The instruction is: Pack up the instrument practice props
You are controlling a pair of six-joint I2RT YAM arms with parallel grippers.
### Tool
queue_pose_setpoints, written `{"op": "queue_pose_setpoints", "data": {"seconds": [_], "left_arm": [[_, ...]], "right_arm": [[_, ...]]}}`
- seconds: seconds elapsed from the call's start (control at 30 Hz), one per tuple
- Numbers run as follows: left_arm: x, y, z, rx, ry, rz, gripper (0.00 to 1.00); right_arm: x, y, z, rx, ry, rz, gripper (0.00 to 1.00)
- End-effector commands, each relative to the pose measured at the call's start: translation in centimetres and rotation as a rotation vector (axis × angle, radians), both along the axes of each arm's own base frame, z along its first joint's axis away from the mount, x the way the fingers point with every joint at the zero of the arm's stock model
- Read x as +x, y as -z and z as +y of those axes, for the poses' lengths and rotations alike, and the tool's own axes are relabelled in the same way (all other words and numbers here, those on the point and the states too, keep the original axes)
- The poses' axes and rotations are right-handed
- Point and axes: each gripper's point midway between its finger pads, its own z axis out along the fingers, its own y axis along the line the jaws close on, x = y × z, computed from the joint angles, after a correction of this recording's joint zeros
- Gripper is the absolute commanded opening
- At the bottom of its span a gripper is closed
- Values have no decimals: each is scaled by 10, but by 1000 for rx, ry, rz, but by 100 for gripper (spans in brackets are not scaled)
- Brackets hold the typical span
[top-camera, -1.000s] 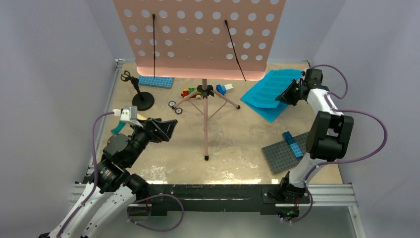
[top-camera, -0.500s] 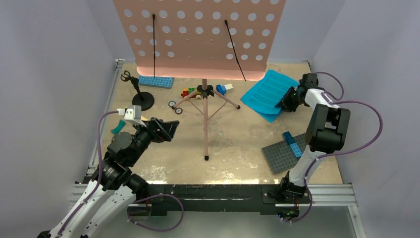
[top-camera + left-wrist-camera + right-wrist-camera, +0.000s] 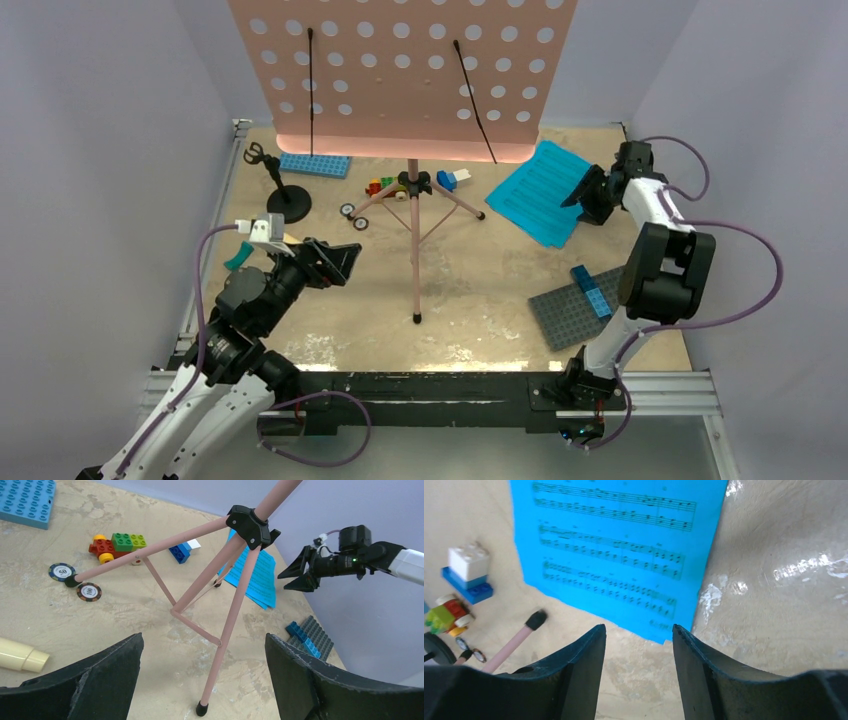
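Observation:
The pink music stand rises mid-table, its hole-dotted board (image 3: 400, 70) above the tripod legs (image 3: 414, 230). Cyan sheet-music pages (image 3: 535, 190) lie flat at the back right. My right gripper (image 3: 585, 195) hovers at their right edge, open and empty; the right wrist view shows the pages (image 3: 619, 550) just past its fingertips (image 3: 639, 630). The black mic stand (image 3: 285, 200) stands at the back left. A cream microphone (image 3: 20, 655) lies at the left, partly hidden. My left gripper (image 3: 204, 645) is wide open, facing a tripod leg (image 3: 220, 660) without touching it.
A grey baseplate (image 3: 560, 310) carrying blue bricks lies at the front right. A blue baseplate (image 3: 315, 165) sits at the back left. Coloured bricks (image 3: 385, 186), a blue-and-white brick (image 3: 450, 180) and two poker chips (image 3: 352, 215) lie around the tripod. Walls close in on both sides.
My right gripper has opened and let go of the cyan pages, which dropped flat on the table; it drew back slightly to the right. The left arm barely moved.

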Motion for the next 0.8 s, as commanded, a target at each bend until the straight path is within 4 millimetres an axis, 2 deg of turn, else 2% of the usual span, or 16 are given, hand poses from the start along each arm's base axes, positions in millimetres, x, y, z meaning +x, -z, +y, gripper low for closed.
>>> {"op": "queue_pose_setpoints", "data": {"seconds": [0.0,0.13,0.23,0.37,0.5,0.6,0.7,0.77], "left_arm": [[-2,5,3,5,-10,17,95],[-8,9,5,4,-6,31,96],[-12,9,8,-12,-8,30,97],[-17,6,4,-19,27,19,99],[-18,7,-6,-19,73,42,99],[-17,4,-16,-30,119,38,99],[-17,-8,-29,-46,190,-30,98],[-14,-22,-35,-61,216,-146,98]], "right_arm": [[7,-68,-3,-38,32,-171,56],[-2,-99,6,-21,39,-250,56],[-12,-130,23,-6,20,-354,56],[-35,-192,66,-43,-78,-614,56],[-90,-239,129,-77,-242,-874,56],[-122,-243,167,-36,-356,-989,55],[-149,-227,202,-21,-490,-1033,54],[-161,-215,219,-35,-565,-1041,54]]}}
